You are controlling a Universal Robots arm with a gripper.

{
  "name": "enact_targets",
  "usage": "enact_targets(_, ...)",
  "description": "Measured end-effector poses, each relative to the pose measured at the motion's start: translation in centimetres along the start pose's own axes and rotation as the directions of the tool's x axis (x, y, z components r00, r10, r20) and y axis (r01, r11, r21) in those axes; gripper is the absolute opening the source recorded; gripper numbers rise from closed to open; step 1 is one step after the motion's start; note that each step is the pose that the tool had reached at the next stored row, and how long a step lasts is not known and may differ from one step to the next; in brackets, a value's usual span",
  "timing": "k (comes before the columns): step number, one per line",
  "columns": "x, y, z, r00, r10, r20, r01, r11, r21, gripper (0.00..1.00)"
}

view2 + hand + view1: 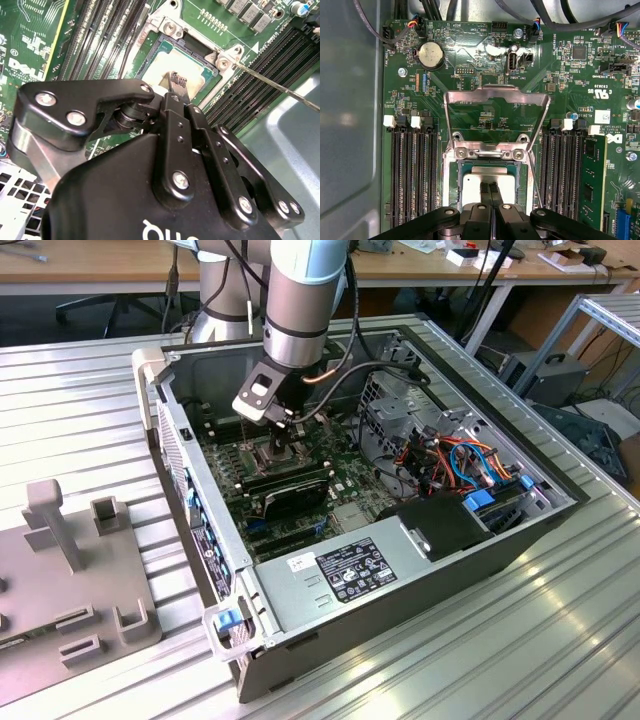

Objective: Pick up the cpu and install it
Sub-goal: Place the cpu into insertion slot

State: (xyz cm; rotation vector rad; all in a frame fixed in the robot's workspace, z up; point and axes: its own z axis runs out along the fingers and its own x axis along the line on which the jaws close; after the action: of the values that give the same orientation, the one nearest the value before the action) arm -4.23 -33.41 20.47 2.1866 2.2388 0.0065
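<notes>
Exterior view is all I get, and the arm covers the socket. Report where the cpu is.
Observer: In the first wrist view the cpu lies flat within the socket.
Operator: Give me the gripper.
Observer: Shut, poised over the cpu's metal top; contact unclear.
Operator: Now the hinged frame.
Observer: Swung open, standing clear of the cpu.

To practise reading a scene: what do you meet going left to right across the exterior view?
From the left: grey jig → gripper → orange cables → dark box.
</notes>
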Motion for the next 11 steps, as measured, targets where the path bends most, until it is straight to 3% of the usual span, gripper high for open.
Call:
enact_targets(5, 0.00, 0.02, -1.26, 1.0000, 0.000, 0.0001, 0.000, 1.0000, 0.0001, 0.11)
enact_targets(11, -0.01, 0.05, -3.64, 1.0000, 0.000, 0.0001, 0.000, 1.0000, 0.0001, 0.11)
